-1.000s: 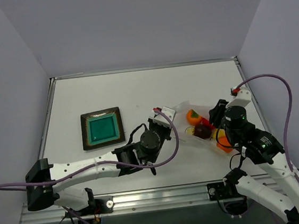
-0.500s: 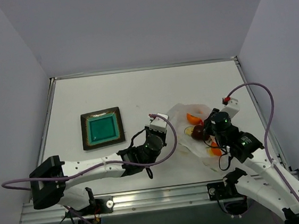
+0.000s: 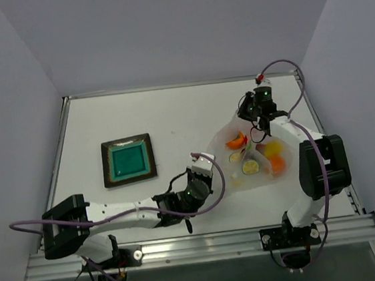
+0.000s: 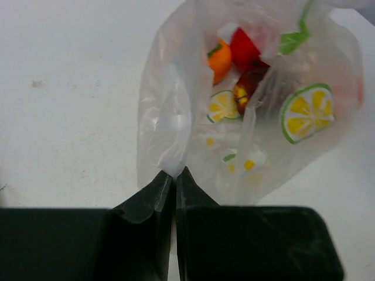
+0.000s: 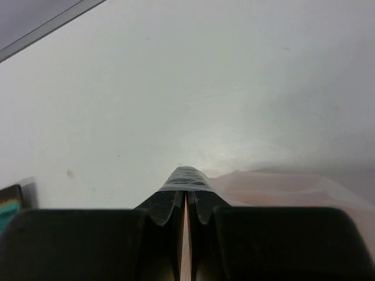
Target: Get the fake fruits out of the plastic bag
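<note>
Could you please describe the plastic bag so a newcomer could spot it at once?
On the white table, look at the right half. The plastic bag lies there: clear, crinkly, printed with lemon slices, with colourful fruits inside, unlike the solid teal square plate on the left.

The plate [image 3: 128, 161] is on the left half of the table [image 3: 171, 112]. The plastic bag [image 3: 253, 154] lies well apart from it on the right half, with the fake fruits [image 3: 275, 161] inside. My left gripper [image 4: 174, 175] pinches the bag's near-left edge, and my right gripper [image 5: 186, 175] is clamped on its far edge.
</note>
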Available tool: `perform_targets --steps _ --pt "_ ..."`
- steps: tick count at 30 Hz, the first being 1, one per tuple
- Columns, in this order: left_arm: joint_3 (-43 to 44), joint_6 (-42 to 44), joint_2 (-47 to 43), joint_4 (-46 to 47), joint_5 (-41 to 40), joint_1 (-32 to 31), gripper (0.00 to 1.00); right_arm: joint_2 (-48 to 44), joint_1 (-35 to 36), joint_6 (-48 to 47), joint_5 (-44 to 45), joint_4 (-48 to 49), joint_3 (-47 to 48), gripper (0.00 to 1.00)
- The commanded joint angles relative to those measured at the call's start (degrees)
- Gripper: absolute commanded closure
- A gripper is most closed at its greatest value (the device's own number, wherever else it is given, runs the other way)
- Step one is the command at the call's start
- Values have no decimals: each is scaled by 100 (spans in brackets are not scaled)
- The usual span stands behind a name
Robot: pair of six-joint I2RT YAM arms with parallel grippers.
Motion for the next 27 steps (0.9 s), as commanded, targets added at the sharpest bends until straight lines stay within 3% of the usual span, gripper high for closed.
perform_targets --steps 1,4,7,8,11,16,19,22,24,27 --pt "72 -131 -280 46 -330 -196 98 640 632 -985 -752 151 1234 100" --pt "80 -167 -184 221 -198 -187 98 617 686 -1057 -534 -87 1266 96" --pt "256 -141 71 397 -198 -170 98 -231 650 -1092 -357 -491 854 65" --pt "291 -45 141 502 -198 -135 98 -532 659 -1118 -287 -632 756 44" --pt "502 -113 317 679 -119 40 98 -1710 791 -1189 -155 -1379 467 23" --pt "564 -475 309 749 224 638 98 -3282 896 -803 -172 -2223 -193 21" --pt "643 -396 273 723 268 639 98 -3724 1002 -583 -365 -2382 -589 22" --pt "704 -369 291 670 242 674 98 -3787 1291 -372 -217 -2374 -879 43" --pt "713 -360 308 670 215 735 98 -3796 1406 -188 108 -2374 -1054 64" --pt "713 -413 352 635 382 981 98 -3778 1206 145 1179 -2348 -1529 86"
